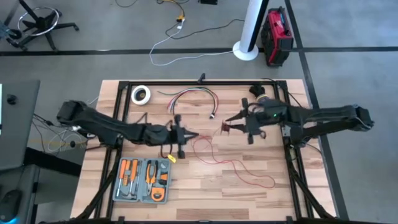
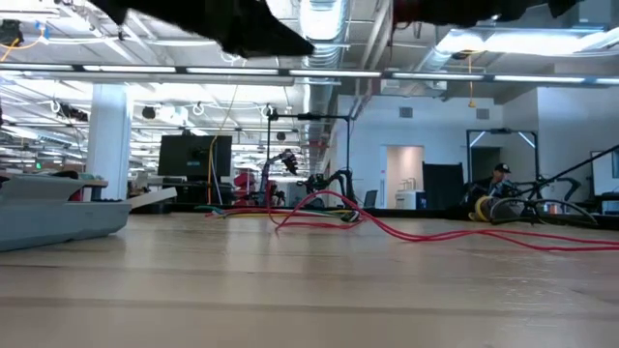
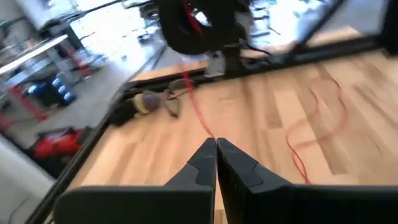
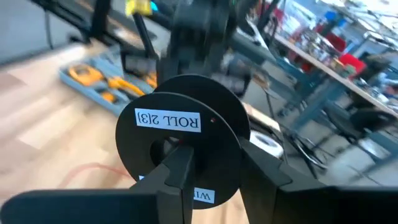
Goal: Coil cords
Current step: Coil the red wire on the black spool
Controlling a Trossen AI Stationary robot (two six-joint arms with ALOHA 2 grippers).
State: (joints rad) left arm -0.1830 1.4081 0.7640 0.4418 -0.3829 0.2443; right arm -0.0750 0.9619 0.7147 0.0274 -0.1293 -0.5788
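Clamped on a black spool [image 4: 183, 140], my right claw [image 1: 231, 127]; left claw [image 1: 194, 136] pinches red wire [image 1: 239, 168], trailing away from the orange-tooled tray [image 1: 143, 180].

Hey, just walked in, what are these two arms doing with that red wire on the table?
The right gripper holds a black spool labelled "ROLL" above the middle of the table. The left gripper has its fingers pinched on the thin red wire, which runs from it toward the spool. Most of the wire lies loose in loops on the wood, so little of it looks coiled. An open tool case and a tape roll sit untouched.
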